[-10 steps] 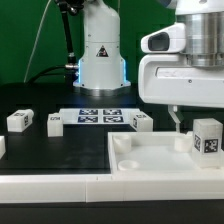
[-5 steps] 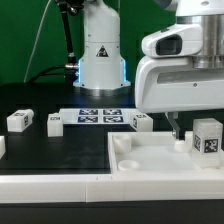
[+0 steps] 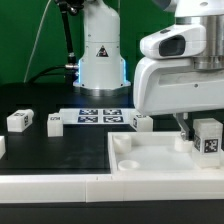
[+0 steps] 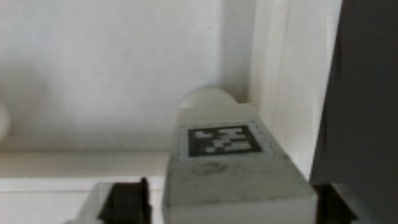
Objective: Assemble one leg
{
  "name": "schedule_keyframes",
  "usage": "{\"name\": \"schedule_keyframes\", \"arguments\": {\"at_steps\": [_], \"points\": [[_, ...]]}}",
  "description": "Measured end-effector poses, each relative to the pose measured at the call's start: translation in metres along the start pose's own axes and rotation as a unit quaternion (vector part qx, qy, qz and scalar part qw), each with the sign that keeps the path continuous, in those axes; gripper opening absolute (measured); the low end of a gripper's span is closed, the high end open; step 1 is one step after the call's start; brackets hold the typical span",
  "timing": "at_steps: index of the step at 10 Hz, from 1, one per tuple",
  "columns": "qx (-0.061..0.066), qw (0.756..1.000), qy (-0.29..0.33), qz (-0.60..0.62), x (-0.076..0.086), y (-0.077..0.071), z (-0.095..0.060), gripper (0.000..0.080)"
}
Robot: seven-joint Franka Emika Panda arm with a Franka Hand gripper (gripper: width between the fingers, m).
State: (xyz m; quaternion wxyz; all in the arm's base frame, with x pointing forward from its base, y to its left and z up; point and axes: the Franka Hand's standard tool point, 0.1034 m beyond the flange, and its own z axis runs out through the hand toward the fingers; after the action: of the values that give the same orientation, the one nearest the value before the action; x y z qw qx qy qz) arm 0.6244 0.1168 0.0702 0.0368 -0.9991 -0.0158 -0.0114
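A leg (image 3: 208, 137), a small white block with a black-and-white tag, stands upright on the large flat white square piece (image 3: 150, 160) near its front right corner, at the exterior view's right. My gripper (image 3: 197, 124) hangs over this leg, its body just above the leg's top. In the wrist view the leg (image 4: 228, 160) sits between my two dark fingers (image 4: 125, 200), with a narrow gap on each side. My gripper (image 4: 230, 205) is open around the leg and does not grip it.
Three more white legs (image 3: 18, 120) (image 3: 54, 122) (image 3: 141, 121) lie on the black table near the marker board (image 3: 98, 115). Another white block (image 3: 2, 146) shows at the left edge. The robot base (image 3: 100, 55) stands behind. Round sockets (image 3: 128, 163) mark the square piece.
My gripper has turned in place over the standing leg, so its fingers now straddle the leg.
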Motion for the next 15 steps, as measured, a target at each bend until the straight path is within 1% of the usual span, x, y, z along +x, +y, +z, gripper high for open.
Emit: {"name": "schedule_keyframes", "arguments": {"at_steps": [1, 2, 3, 4, 6, 8, 10, 11, 12, 13, 14, 15], "points": [[0.0, 1.0, 0.0, 0.01, 0.0, 0.0001, 0.0, 0.0288], [0.0, 1.0, 0.0, 0.011, 0.0, 0.0001, 0.0, 0.0288], [0.004, 0.998, 0.0, 0.055, 0.0001, 0.0006, 0.0003, 0.0288], [0.011, 0.993, 0.002, 0.115, 0.0008, 0.0021, 0.0004, 0.0288], [0.017, 0.98, 0.008, 0.196, 0.0002, 0.0031, 0.0005, 0.0288], [0.023, 0.959, 0.005, 0.282, 0.0002, 0.0043, 0.0007, 0.029], [0.025, 0.922, 0.001, 0.387, -0.0004, 0.0041, 0.0011, 0.029], [0.025, 0.909, 0.002, 0.416, -0.0005, 0.0038, 0.0013, 0.029], [0.027, 0.868, 0.0, 0.496, -0.0009, 0.0022, 0.0019, 0.029], [0.027, 0.834, -0.001, 0.551, -0.0014, -0.0001, 0.0025, 0.029], [0.027, 0.791, 0.001, 0.611, -0.0014, -0.0021, 0.0028, 0.029], [0.028, 0.739, 0.002, 0.673, -0.0012, -0.0022, 0.0028, 0.029]]}}
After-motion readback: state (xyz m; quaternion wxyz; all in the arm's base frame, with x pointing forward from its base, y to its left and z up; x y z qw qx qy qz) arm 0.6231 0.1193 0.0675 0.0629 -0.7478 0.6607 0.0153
